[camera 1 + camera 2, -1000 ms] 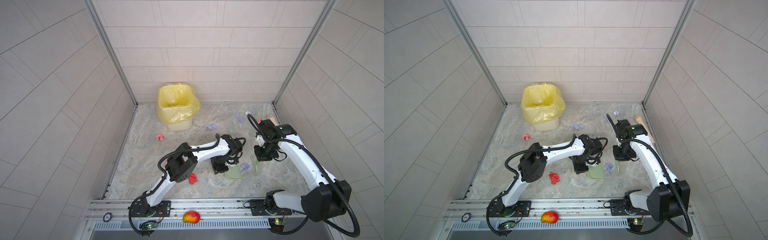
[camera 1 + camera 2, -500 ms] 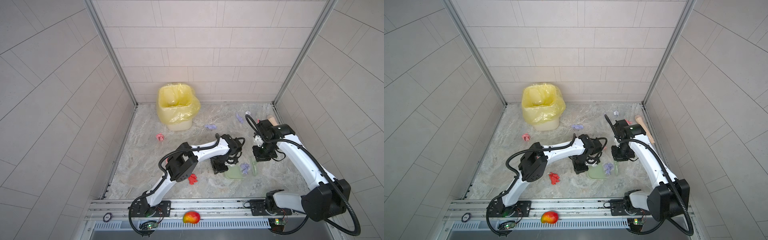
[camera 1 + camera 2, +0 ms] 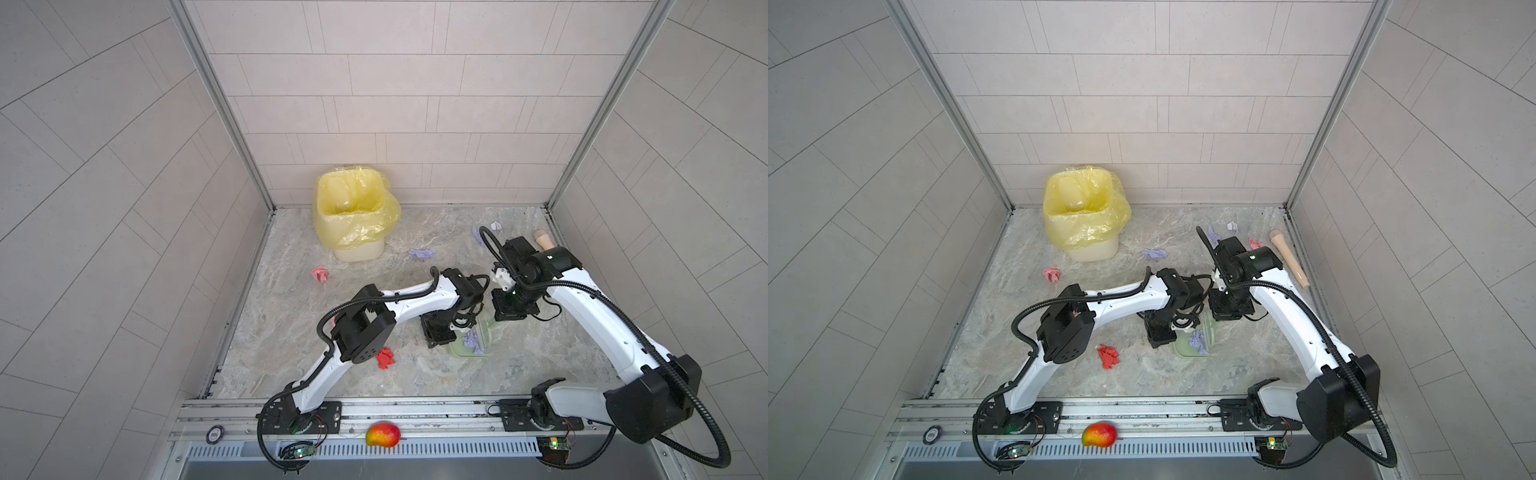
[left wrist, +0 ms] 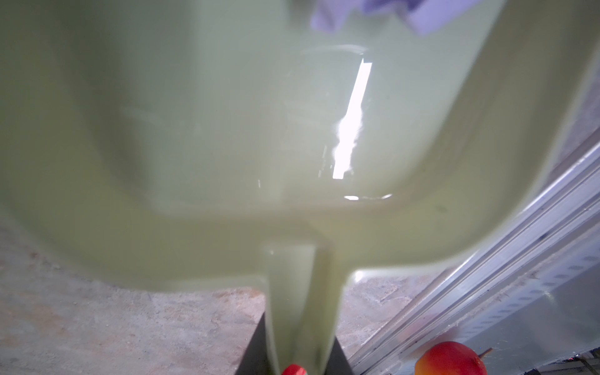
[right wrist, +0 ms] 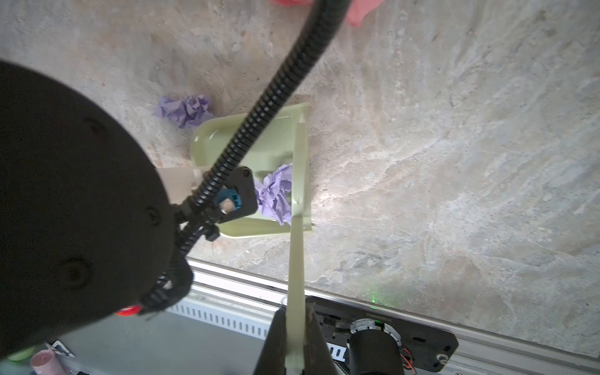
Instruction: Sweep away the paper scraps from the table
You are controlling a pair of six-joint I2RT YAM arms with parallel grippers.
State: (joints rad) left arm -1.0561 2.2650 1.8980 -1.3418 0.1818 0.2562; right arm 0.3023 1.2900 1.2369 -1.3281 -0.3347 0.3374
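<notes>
Seen from above, a grey-beige marble table (image 3: pixel 291 332) with a metal rail (image 3: pixel 415 409) along its near edge sits inside pale tiled walls (image 3: pixel 395 104). The white-and-black left arm (image 3: pixel 415 303) and right arm (image 3: pixel 590 316) reach in from the rail and meet right of centre. At the back left stands a bin (image 3: pixel 361 249) lined with a yellow bag (image 3: pixel 374 224). The left gripper (image 3: pixel 439 337) is clamped on the handle of a pale green dustpan (image 3: pixel 459 352), which lies on the table with its mouth facing the right arm. The right gripper (image 5: pixel 294 334) is clenched on a thin pale green scraper (image 5: pixel 298 162), whose far end stands across the dustpan's mouth. A pale wooden handle (image 3: pixel 1289 257) lies along the table's right edge, and a red-yellow mango (image 3: pixel 382 434) rests on the rail. The paper scraps are scattered. One purple wad (image 5: pixel 276 194) sits inside the dustpan, touching the scraper. A second purple wad (image 5: pixel 185 108) lies on the table just outside the pan's side wall. A red scrap (image 3: pixel 385 357) lies beside the left arm's elbow, and a pink scrap (image 3: pixel 320 274) lies in front of the bin. A lavender scrap (image 3: pixel 421 253) lies at mid-table, behind the arms. Two pale scraps (image 3: pixel 496 226) lie near the back right corner. A small pink one (image 3: pixel 1255 243) lies near the wooden handle.
</notes>
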